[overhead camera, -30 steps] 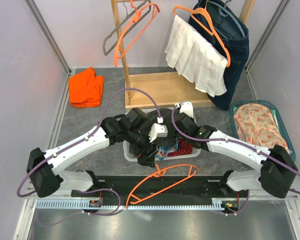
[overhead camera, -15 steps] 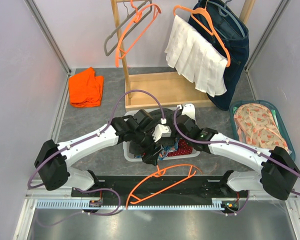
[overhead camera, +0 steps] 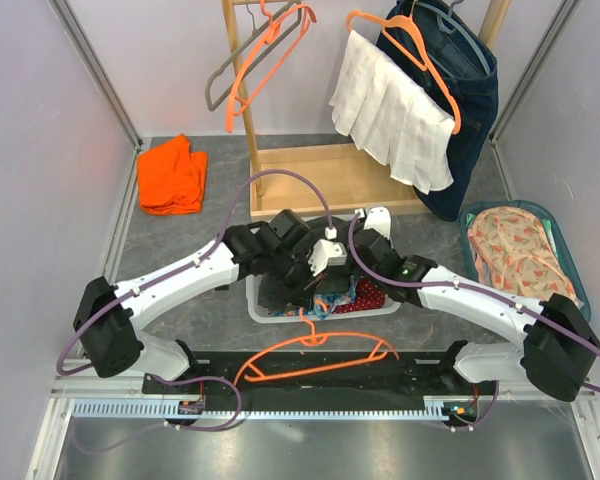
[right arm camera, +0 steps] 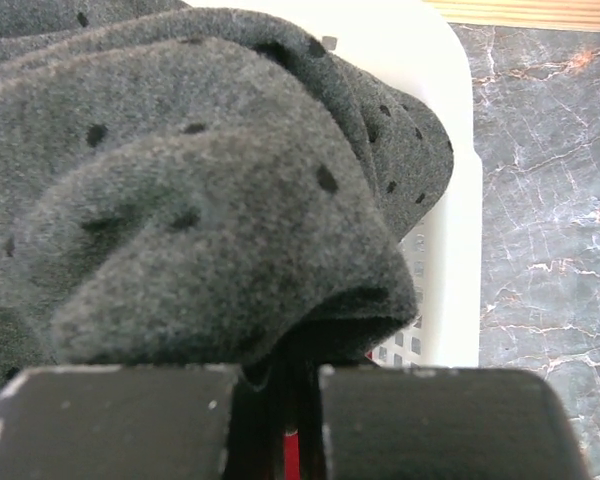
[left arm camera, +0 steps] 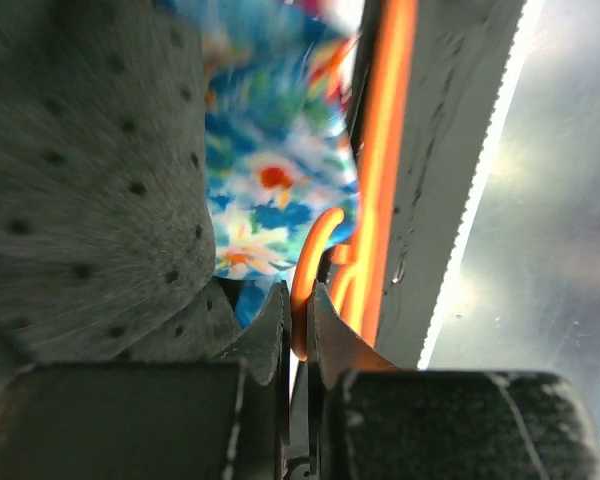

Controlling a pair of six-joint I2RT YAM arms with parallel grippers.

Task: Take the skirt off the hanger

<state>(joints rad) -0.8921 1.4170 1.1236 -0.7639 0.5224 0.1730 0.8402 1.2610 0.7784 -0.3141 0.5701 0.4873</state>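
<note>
Putting skirt on hanger is the step in hand. The left tool (left arm camera: 298, 305) is clamped narrow on the hook of the orange hanger (left arm camera: 385, 150), which lies at the near edge of the worktop (right arm camera: 540, 200), just in front of the white basket (right arm camera: 445, 120). The right tool (right arm camera: 298, 380) is pinched shut on the grey dotted skirt (right arm camera: 210, 200), bunched over the basket. Next move, by judgement: draw the 2 tools together, checking that no fabric snags.

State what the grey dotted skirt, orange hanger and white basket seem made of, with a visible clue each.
Grey dotted skirt: likely felted wool or fleece, matt; fuzzy nap.
Orange hanger: probably plastic, glossy; smooth with highlights.
White basket: seemingly moulded plastic; smooth rim, perforated wall.
</note>
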